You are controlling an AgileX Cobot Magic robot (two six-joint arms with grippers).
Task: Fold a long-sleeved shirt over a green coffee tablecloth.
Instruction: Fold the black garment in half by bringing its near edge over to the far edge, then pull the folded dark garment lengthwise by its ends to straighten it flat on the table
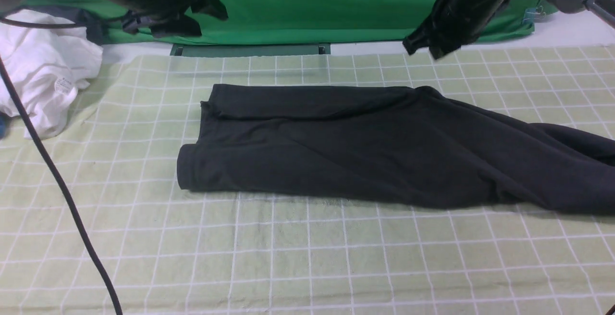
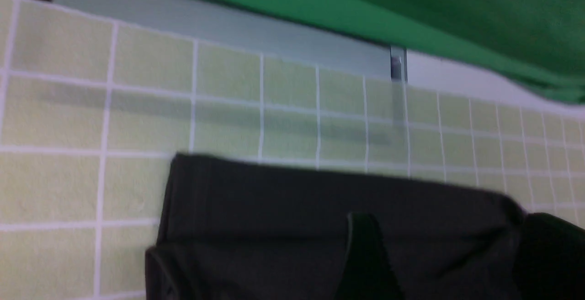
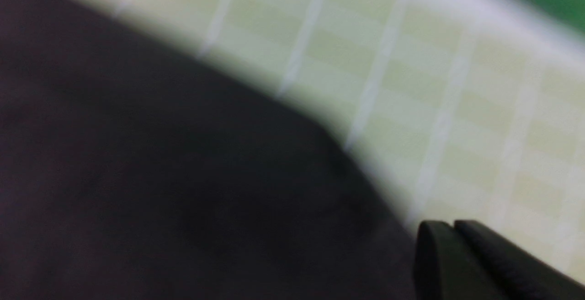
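The long-sleeved shirt [image 1: 336, 147] lies as a long black band across the green coffee tablecloth [image 1: 307, 257], its folded end to the left and its loose end running off to the right. No logo shows. My left gripper [image 1: 209, 19] hangs raised above the far left. In the left wrist view the left gripper [image 2: 452, 245] is open over the shirt [image 2: 274, 213] and holds nothing. My right gripper [image 1: 423, 48] hangs raised at the far right. In the right wrist view the right gripper [image 3: 452, 227] is shut and empty above the shirt's edge [image 3: 137, 176].
A crumpled white garment [image 1: 43, 70] lies at the far left. Plain bright green fabric [image 1: 307, 3] covers the back. A black cable [image 1: 62, 195] crosses the left side of the cloth. A grey strip [image 1: 250, 50] lies along the back edge.
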